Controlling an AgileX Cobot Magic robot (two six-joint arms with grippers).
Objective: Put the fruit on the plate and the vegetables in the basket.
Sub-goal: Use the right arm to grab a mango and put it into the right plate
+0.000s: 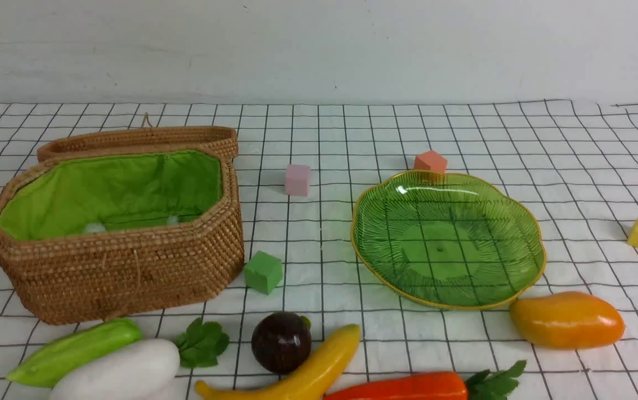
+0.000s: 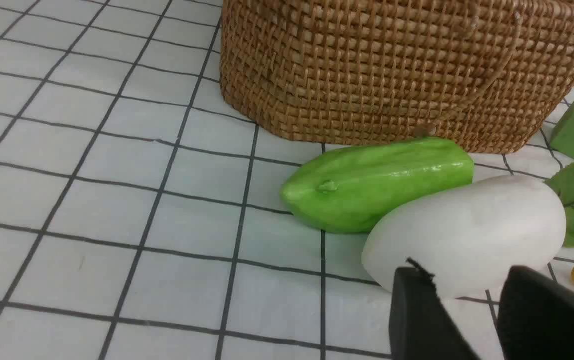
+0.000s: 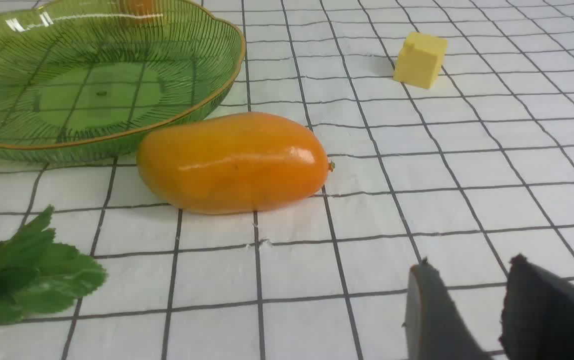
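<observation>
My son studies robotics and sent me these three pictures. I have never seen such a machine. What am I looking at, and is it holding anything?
It is a robot with two arms, each ending in a two-fingered gripper. The wide picture looks forward from between the arms, which are outside its frame. The other two pictures come from cameras on the wrists. The black prongs there are the left gripper and the right gripper, both open and holding nothing. On the checked cloth stand a wicker basket, lid open, and a green glass plate. In front lie a toy cucumber, radish, carrot, mango, banana and dark ball. Four small cubes are scattered around.
</observation>
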